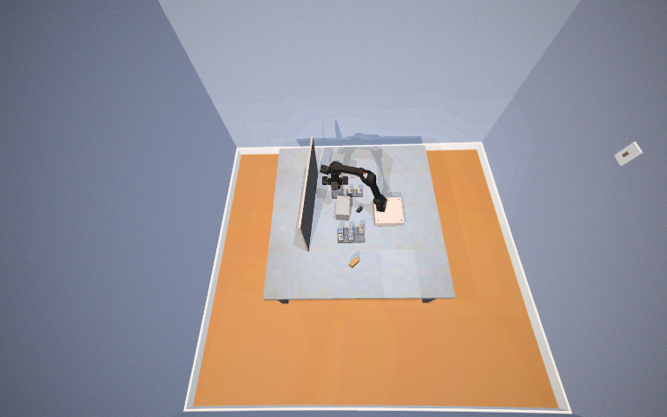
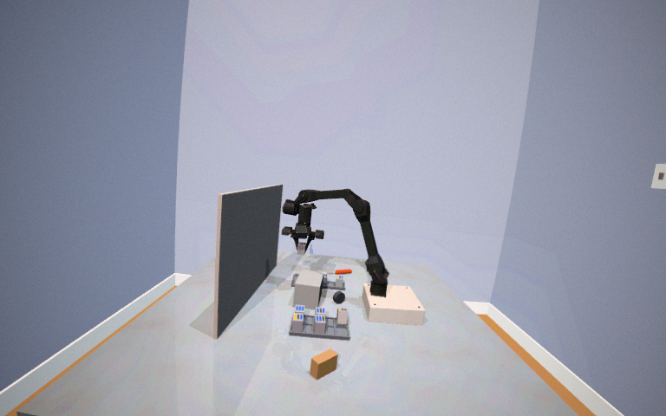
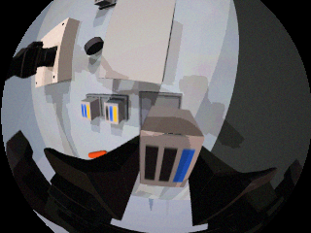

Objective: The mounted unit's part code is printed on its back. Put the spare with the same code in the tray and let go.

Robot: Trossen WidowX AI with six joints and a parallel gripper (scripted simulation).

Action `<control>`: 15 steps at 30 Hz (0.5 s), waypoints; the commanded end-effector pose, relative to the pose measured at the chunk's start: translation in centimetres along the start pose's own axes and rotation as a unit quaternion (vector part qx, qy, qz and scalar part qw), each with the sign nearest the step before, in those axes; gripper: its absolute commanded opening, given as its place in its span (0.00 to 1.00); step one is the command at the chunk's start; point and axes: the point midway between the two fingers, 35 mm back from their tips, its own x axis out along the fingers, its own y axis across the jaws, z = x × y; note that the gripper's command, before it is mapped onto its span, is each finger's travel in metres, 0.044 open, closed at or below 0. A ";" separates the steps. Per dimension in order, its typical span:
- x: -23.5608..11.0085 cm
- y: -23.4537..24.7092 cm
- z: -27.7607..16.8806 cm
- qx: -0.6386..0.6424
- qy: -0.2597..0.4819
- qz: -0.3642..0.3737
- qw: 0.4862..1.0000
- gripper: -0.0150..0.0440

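My gripper [image 2: 302,245] [image 1: 335,184] [image 3: 166,139] is shut on a grey spare [image 3: 170,131] [image 2: 301,246] with two black bars and one blue bar on its face. It holds the spare high above the table, close to the dark upright panel [image 2: 248,255] [image 1: 307,206] [image 3: 272,91]. The mounted unit [image 2: 308,288] [image 1: 342,208] [image 3: 139,39] is a pale grey box on the table below. In the wrist view a flat dark-rimmed tray [image 3: 144,99] lies just beyond the held spare, beside two spares [image 3: 112,112] in a holder. A rack of spares [image 2: 319,324] [image 1: 350,233] stands in front of the unit.
The arm's white base block [image 2: 393,303] [image 1: 389,211] [image 3: 58,52] is to the right. A black round object [image 2: 338,296] [image 1: 359,208] [image 3: 95,45] lies beside the unit. A red-orange tool [image 2: 343,271] [image 3: 97,153] lies at the back. An orange-brown block [image 2: 323,364] [image 1: 353,261] lies near the front.
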 end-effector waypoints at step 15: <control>0.8 1.2 -5.7 -0.021 -0.005 0.002 1.000 0.25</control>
